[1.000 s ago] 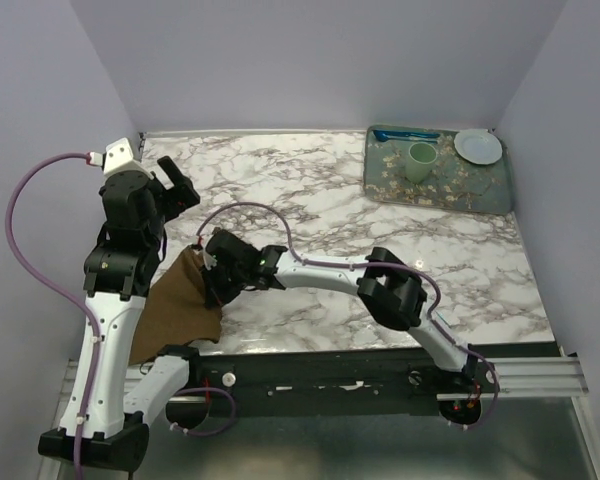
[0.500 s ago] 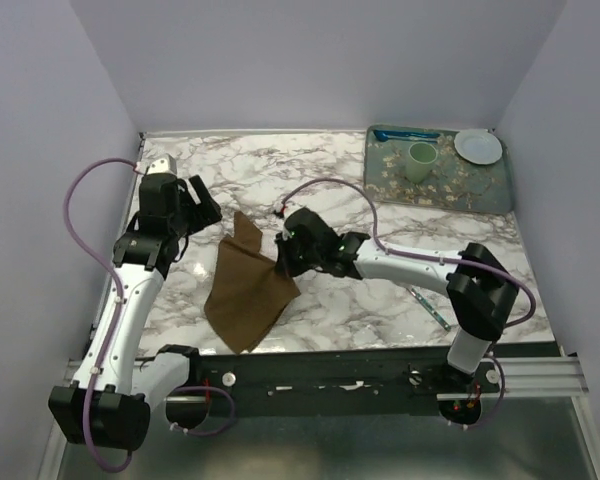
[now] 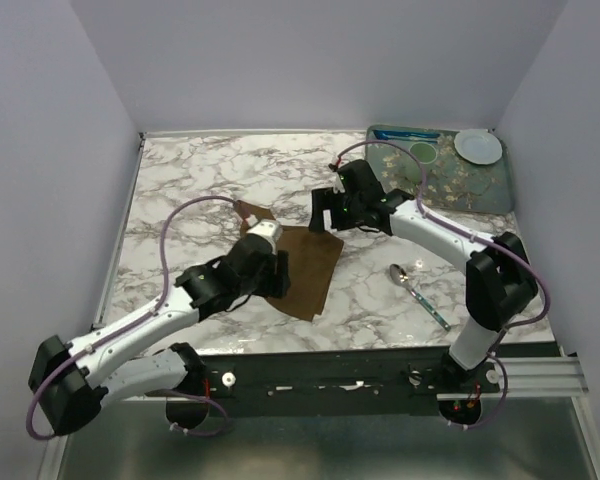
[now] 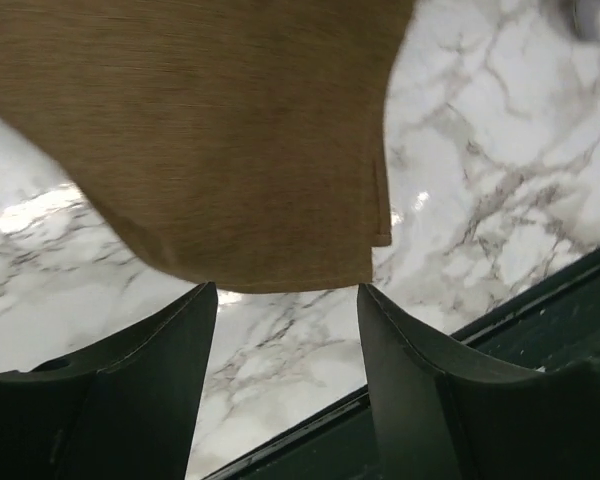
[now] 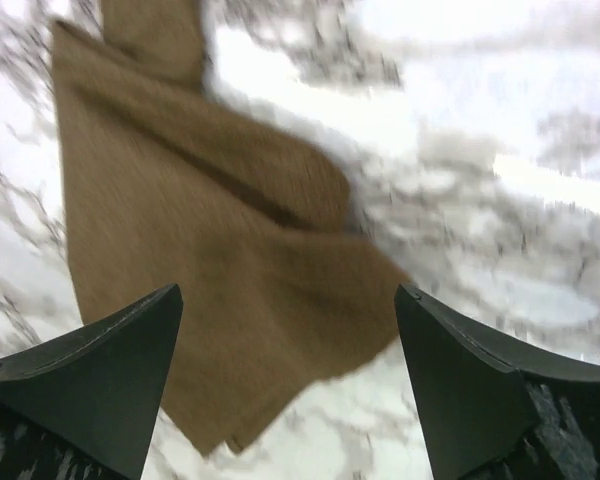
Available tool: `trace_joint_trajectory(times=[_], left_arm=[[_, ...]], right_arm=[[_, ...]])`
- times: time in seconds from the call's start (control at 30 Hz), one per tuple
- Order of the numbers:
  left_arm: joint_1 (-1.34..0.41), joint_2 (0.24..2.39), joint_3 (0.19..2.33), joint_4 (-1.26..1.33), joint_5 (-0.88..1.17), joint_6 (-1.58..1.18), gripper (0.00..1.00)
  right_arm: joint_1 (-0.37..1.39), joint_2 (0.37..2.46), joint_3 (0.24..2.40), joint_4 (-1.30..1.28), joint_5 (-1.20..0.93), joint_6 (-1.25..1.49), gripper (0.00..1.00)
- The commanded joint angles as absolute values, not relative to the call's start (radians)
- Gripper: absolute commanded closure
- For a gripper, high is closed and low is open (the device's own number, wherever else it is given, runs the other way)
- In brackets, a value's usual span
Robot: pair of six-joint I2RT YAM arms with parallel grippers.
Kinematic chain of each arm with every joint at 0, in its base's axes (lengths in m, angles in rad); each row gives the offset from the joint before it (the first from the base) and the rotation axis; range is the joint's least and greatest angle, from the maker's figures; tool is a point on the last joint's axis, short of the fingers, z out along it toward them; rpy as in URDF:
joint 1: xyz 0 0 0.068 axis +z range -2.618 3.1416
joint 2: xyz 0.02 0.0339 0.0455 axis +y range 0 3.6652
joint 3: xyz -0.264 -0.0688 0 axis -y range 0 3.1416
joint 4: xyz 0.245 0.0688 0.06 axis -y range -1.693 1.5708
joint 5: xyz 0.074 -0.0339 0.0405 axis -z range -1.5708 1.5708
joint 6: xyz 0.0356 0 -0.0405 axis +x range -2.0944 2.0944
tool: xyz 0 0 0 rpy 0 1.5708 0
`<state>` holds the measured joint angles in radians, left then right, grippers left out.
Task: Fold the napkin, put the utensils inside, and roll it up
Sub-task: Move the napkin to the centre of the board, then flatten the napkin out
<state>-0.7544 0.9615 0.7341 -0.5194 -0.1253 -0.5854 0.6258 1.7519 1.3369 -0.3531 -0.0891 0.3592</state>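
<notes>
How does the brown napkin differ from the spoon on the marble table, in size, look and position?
The napkin is a wide, soft, matte brown cloth; the spoon is slim, with a shiny silver bowl and a teal handle. The napkin is spread near the table's middle; the spoon lies to its right, nearer the front edge. Both lie on the marble table, apart from each other.

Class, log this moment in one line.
napkin loose on table | spoon apart, to its right | left gripper open at napkin edge | right gripper open, empty
</notes>
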Motion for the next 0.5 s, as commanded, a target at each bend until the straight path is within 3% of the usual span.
trace_joint_trajectory(times=[0.0,0.23,0.47], left_arm=[[-0.969,1.138,0.771,-0.431,-0.285,-0.531,0.37],[-1.167,1.469,0.914,-0.453,-0.422,-0.448,0.41],[-1.206,1.543,0.922,-0.422,-0.403,-0.451,0.47]], right_arm=[[0.624,1.616,1.145,-0.497,-0.052,0.446,0.05],[0.621,1.418,0.860,-0.382,-0.123,0.521,0.17],[0.620,1.364,0.756,-0.325,-0.164,0.555,0.20]])
